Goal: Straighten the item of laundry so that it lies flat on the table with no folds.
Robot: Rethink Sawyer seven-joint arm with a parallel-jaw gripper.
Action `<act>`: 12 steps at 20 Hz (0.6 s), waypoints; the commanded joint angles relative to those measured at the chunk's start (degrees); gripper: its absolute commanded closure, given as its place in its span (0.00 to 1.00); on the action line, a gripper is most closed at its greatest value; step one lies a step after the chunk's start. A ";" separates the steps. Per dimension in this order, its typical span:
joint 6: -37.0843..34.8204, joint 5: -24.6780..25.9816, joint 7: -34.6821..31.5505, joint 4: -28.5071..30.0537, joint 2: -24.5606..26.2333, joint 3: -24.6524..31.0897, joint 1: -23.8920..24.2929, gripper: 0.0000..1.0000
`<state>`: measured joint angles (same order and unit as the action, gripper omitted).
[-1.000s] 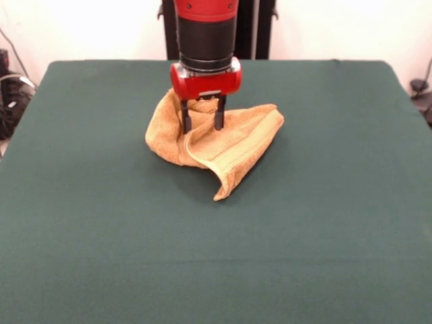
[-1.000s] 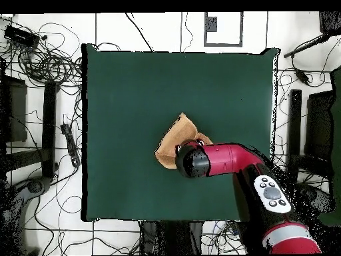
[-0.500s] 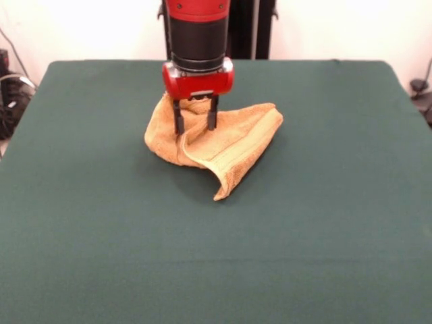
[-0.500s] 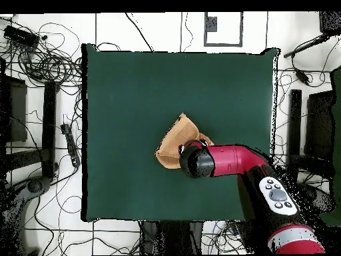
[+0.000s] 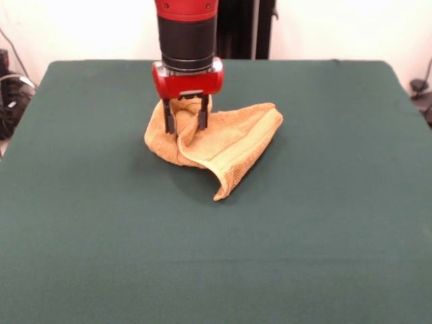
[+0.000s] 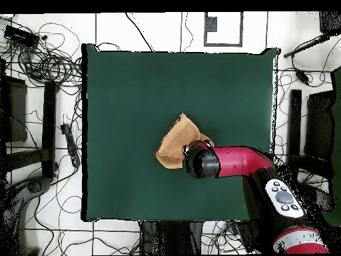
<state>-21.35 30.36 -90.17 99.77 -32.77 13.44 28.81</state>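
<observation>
Claw (image 5: 184, 125) parted, both fingers planted in the bunched cloth, nothing gripped that can be confirmed. Shifted across the heap over the last second: formerly nearer the middle of the mound, now toward its 9 o'clock side in the front view, still at roughly the same height. No lift of fabric, no change in the heap's outline during that shift. Judged a repositioning for a fresh grasp point, not progress on the flattening itself.

Nearest the camera: bare green table (image 5: 216, 270), clear across its whole 6 o'clock half. Then the towel (image 5: 233, 145), still crumpled, slightly toward 12 o'clock of the table's centre. One folded corner pointing toward 6 o'clock, ribbed band running along the raised edge from that tip up toward 2 o'clock. Thickest folds at 9 to 11 o'clock of the heap, directly under the fingers. White tag not discernible.

Farthest: red and black arm descending vertically from 12 o'clock, pedestal behind it.

Overhead: arm covering the heap's 4 o'clock part, towel (image 6: 174, 143) showing beyond it.

Task judged barely begun; several folds remaining.
</observation>
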 commanded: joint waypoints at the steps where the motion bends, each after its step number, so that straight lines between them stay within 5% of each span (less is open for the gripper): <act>1: -3.32 -0.49 -2.08 1.01 2.40 2.81 -0.51 0.00; 8: -3.49 -0.54 -2.64 0.84 2.43 2.35 -1.12 0.00; 9: -3.37 -0.61 -2.83 0.87 2.44 2.32 -1.17 1.00; 12: -3.66 -0.62 -2.97 0.76 2.35 2.10 -1.46 1.00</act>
<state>-21.35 30.37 -90.17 99.77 -32.71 13.44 28.92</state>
